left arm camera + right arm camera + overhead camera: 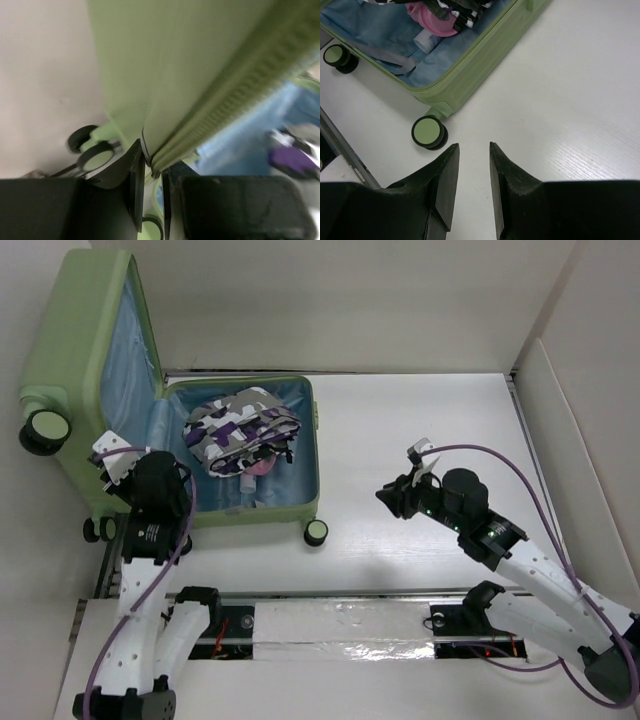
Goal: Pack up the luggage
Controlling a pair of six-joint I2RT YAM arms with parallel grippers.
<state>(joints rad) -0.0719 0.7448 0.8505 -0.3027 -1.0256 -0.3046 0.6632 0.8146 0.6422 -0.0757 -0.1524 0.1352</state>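
The light-green luggage (100,330) lies open at the back left, its lid standing nearly upright and showing blue lining. In its base sit a purple-and-white patterned bundle (243,430), a pink item (262,466) and a small white bottle (248,490). My left gripper (130,465) is shut on the lid's near zipper edge; in the left wrist view the ribbed green edge (165,65) runs between my fingers (154,175). My right gripper (385,496) is open and empty above the table, right of the front caster wheel (427,132); it also shows in the right wrist view (473,147).
A white side wall (575,410) bounds the table on the right. A metal rail with a foil strip (340,625) runs along the near edge between the arm bases. Black caster wheels (45,430) stick out at the luggage's left side.
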